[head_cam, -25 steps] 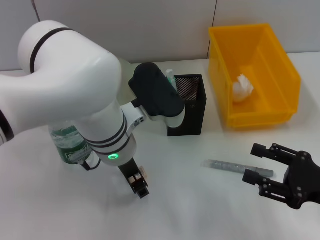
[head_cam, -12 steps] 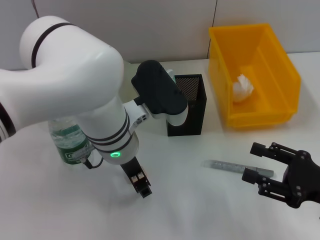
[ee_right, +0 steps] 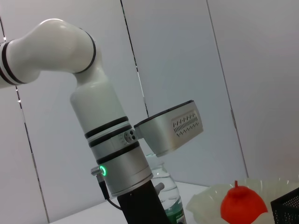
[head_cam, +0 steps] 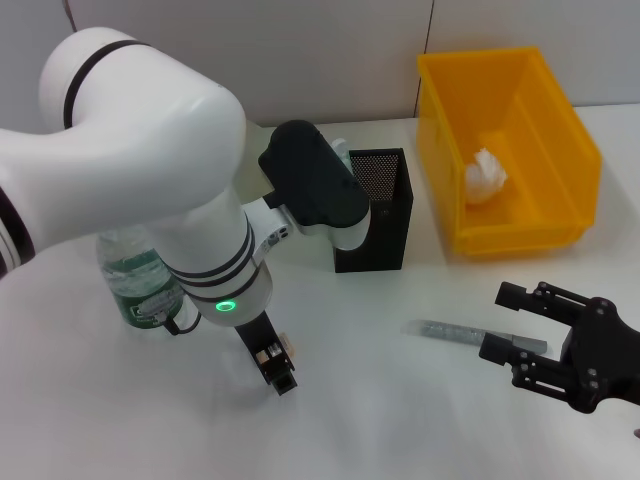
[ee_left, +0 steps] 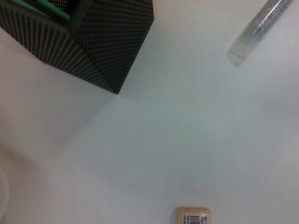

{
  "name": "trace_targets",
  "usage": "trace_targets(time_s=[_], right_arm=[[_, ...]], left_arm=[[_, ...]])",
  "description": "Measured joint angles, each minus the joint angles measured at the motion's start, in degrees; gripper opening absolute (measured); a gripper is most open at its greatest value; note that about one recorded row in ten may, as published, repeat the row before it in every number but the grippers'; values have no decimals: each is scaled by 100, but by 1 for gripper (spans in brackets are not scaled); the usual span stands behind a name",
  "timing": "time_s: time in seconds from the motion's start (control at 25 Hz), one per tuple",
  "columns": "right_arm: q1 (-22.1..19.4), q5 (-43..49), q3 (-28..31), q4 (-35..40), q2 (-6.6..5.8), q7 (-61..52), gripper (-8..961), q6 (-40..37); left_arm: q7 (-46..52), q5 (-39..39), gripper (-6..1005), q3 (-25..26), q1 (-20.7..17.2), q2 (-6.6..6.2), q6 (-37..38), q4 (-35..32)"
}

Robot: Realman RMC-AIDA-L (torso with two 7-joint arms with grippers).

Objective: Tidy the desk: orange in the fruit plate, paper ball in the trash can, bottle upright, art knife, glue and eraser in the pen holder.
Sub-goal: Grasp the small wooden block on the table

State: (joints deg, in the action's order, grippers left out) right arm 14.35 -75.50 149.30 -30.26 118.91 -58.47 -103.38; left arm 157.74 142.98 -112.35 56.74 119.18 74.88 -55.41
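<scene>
My left gripper (head_cam: 274, 368) points down at the table beside a small beige eraser (head_cam: 284, 346), which shows its barcode label in the left wrist view (ee_left: 193, 216). The grey art knife (head_cam: 468, 335) lies flat on the table. Its right end lies well below my open right gripper (head_cam: 498, 322). The bottle (head_cam: 140, 285) stands upright behind my left arm. A green item (ee_left: 51, 7) sticks out of the black mesh pen holder (head_cam: 378, 212). The paper ball (head_cam: 485, 178) lies in the yellow trash can (head_cam: 560, 150). The orange (ee_right: 240, 205) rests in the fruit plate (ee_right: 205, 205).
My bulky white left arm (head_cam: 190, 200) hides much of the table's left half, including the plate in the head view. The pen holder stands just left of the yellow bin. Bare white tabletop (head_cam: 380, 420) lies between my two grippers.
My right gripper has edged left above the knife. My left gripper has barely moved, staying low beside the eraser.
</scene>
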Motion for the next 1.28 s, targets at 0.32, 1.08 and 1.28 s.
trace_targets(time_s=[0.32,1.08,1.28], right_arm=[[71,0,-31,29,0,3,693,16],[115,0,-33,67,9,3,693,55],[144,-1,-33,109,9,3,693,56]], left_arm=[[-108,1,629,38,26,0,-35,92],[-107,-16,614,47,30,9,65,92],[-105,-16,590,47,29,9,84,89]])
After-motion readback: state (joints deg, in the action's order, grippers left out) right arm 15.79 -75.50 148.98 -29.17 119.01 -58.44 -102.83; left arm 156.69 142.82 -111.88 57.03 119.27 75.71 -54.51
